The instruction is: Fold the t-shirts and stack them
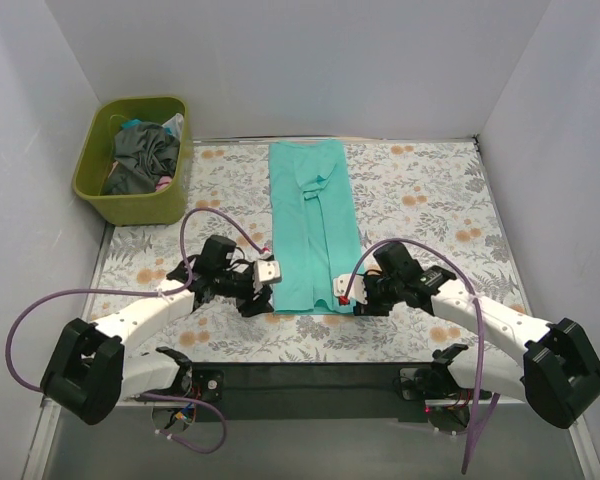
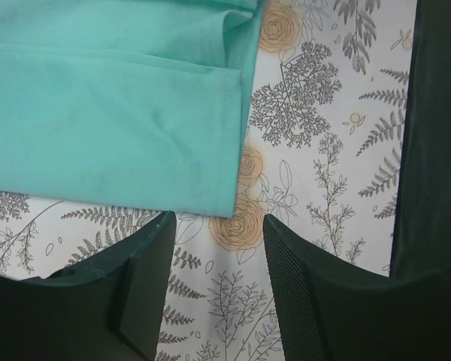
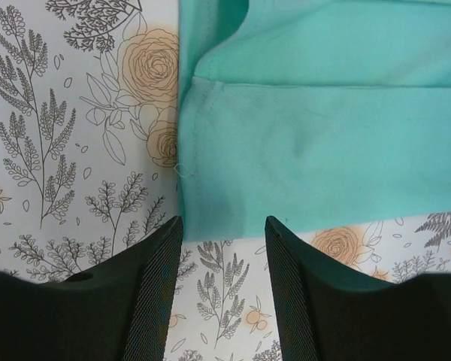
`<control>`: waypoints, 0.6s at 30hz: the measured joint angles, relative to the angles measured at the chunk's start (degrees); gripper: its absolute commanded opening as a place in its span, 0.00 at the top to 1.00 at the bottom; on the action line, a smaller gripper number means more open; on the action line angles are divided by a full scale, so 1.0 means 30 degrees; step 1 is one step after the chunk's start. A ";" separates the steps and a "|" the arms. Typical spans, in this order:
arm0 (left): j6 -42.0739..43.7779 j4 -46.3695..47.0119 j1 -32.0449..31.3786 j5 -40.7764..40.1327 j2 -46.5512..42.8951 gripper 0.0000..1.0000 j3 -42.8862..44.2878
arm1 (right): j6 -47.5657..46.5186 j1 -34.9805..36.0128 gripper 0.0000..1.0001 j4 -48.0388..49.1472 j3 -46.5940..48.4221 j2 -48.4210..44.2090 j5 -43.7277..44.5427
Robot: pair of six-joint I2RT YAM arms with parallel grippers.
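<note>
A teal t-shirt (image 1: pixel 311 220) lies on the floral table, folded lengthwise into a long strip running from the back edge toward me. My left gripper (image 1: pixel 258 300) is open and empty beside the strip's near left corner; the left wrist view shows that corner (image 2: pixel 210 192) just ahead of the jaws (image 2: pixel 218 263). My right gripper (image 1: pixel 352 297) is open and empty at the near right corner; the right wrist view shows the hem (image 3: pixel 233 203) just ahead of the jaws (image 3: pixel 224 259).
A green bin (image 1: pixel 137 158) holding several crumpled shirts (image 1: pixel 145 155) stands at the back left. White walls close in the table on the left, back and right. A black bar (image 1: pixel 310 378) runs along the near edge.
</note>
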 measured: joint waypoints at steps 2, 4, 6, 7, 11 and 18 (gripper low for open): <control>0.0947 0.0503 -0.0590 -0.0488 -0.0488 0.53 -0.0903 | -0.0525 0.0393 0.53 0.0772 -0.0656 -0.0474 0.0131; 0.1712 0.1056 -0.1158 -0.0933 -0.0481 0.53 -0.1217 | -0.0984 0.0714 0.53 0.1268 -0.1093 -0.0670 0.0160; 0.2171 0.1770 -0.1734 -0.1326 -0.0313 0.53 -0.1362 | -0.1348 0.0933 0.53 0.1668 -0.1377 -0.0670 0.0211; 0.2339 0.2171 -0.2062 -0.1515 -0.0204 0.53 -0.1443 | -0.1523 0.0991 0.53 0.1778 -0.1501 -0.0656 0.0219; 0.2769 0.3541 -0.3191 -0.2295 0.0517 0.55 -0.1690 | -0.2186 0.1071 0.54 0.2266 -0.1916 -0.0510 0.0219; 0.3089 0.4911 -0.4000 -0.3344 0.2288 0.57 -0.1865 | -0.2681 0.1319 0.53 0.2630 -0.2412 -0.0240 0.0226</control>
